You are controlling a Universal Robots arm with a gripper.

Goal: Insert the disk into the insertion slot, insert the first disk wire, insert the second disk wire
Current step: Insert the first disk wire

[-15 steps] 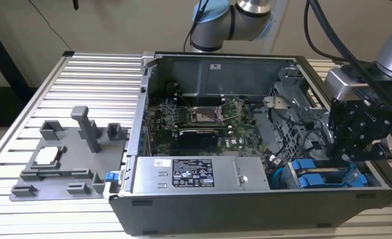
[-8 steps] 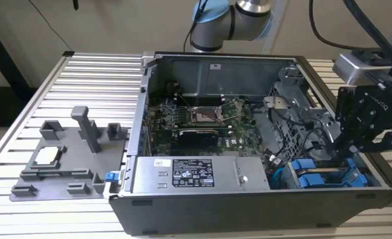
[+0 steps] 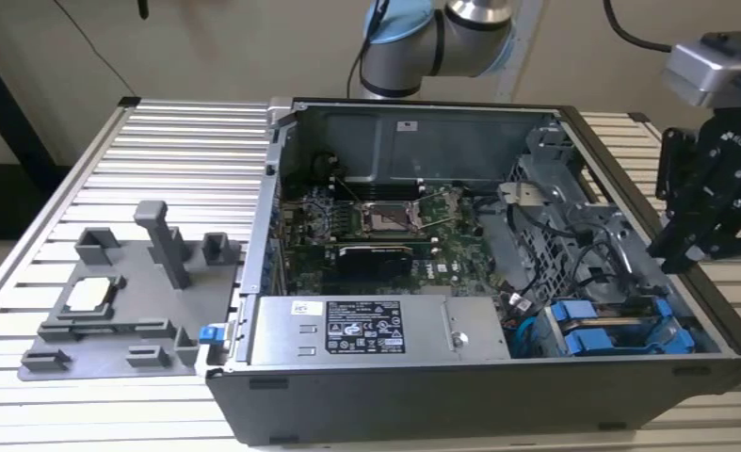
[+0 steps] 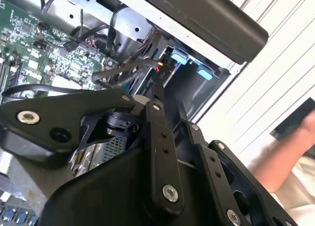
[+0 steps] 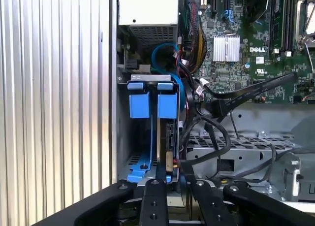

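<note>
So the disk (image 5: 167, 102) looks seated in the insertion slot (image 5: 150, 79), standing on edge with the bright blue end of its frame facing out. It's just beside 1 twin blue frame with no drive in it. The slot's a narrow bay in the dark grey sheet-metal cage, in a corner of the case.
</note>
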